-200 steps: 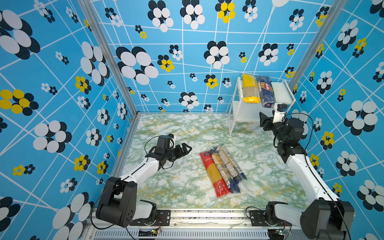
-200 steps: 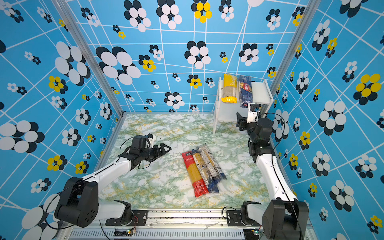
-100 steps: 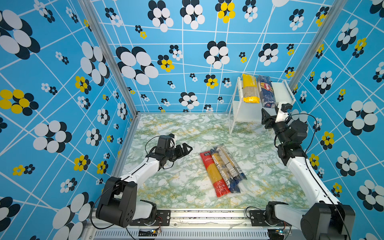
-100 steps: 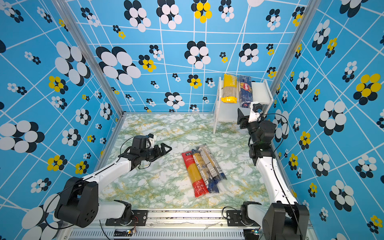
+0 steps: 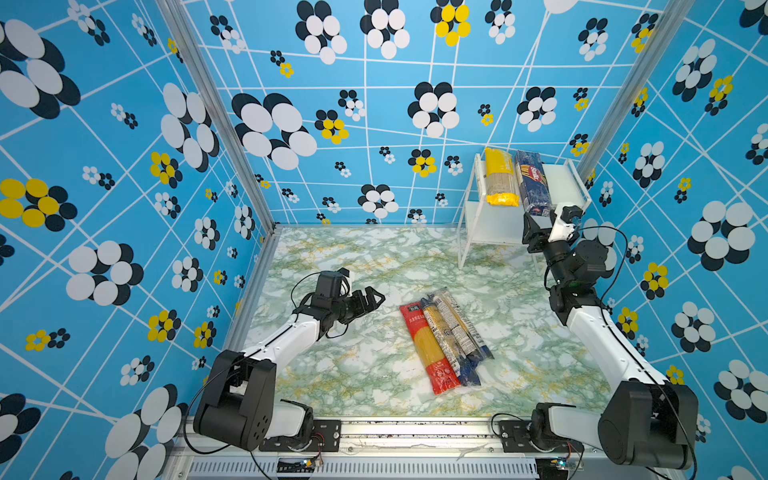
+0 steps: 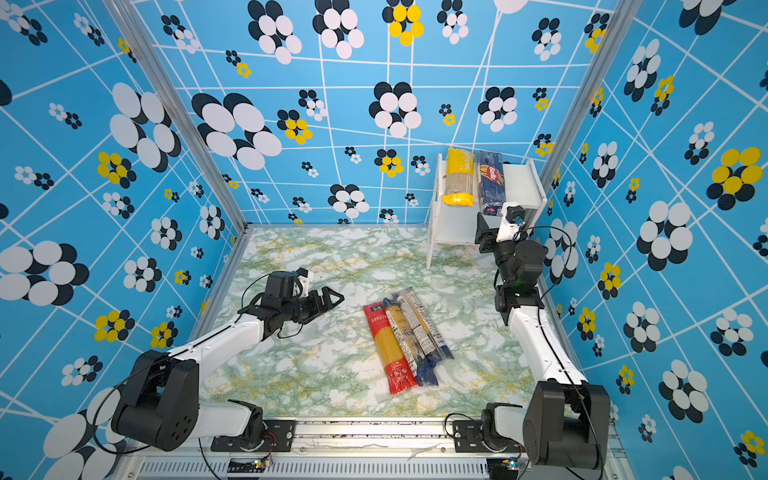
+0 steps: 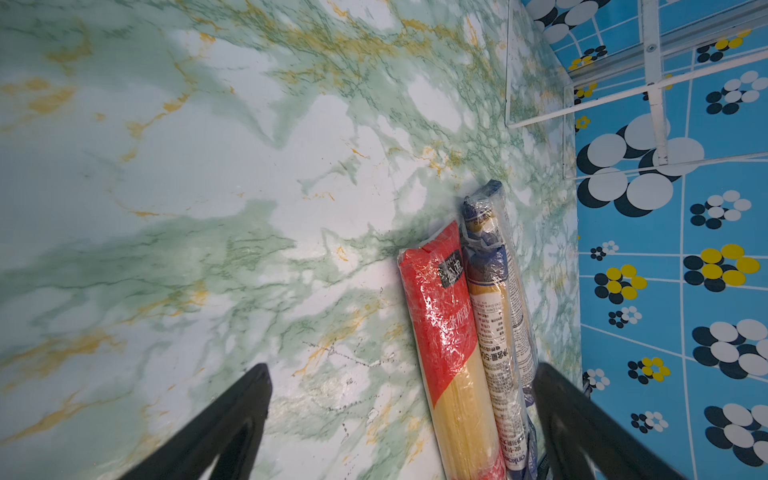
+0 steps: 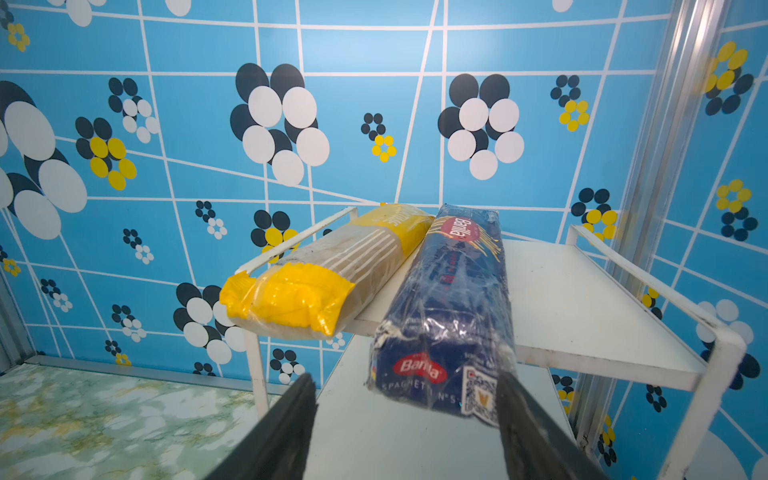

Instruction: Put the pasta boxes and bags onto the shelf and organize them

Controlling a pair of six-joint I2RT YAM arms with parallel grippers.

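Little has moved: the right claw point(image 8: 404, 376) has been eased slightly at the white metal-framed shelf point(image 5: 567, 183), 1 o'clock on the green marbled tabletop point(image 5: 332, 257), jaws apart around the overhanging end of the glossy dark-blue Barilla pack point(image 5: 532, 183), judged released. One crinkly red film pack point(image 5: 428, 349) and two slim clear packs point(image 5: 461, 328) are left at 5 o'clock; the left claw point(image 5: 372, 299) is held wide open.

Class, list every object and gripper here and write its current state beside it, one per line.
Shelf, upright.
Yellow pack, lying on shelf's top board.
Barilla pack, beside it, front end overhanging.
Red pack, flat on the table.
Inner clear pack, lying against the red one.
Outer clear pack, lying beside that.
Left gripper, open, empty.
Right gripper, open, at the Barilla pack's end.
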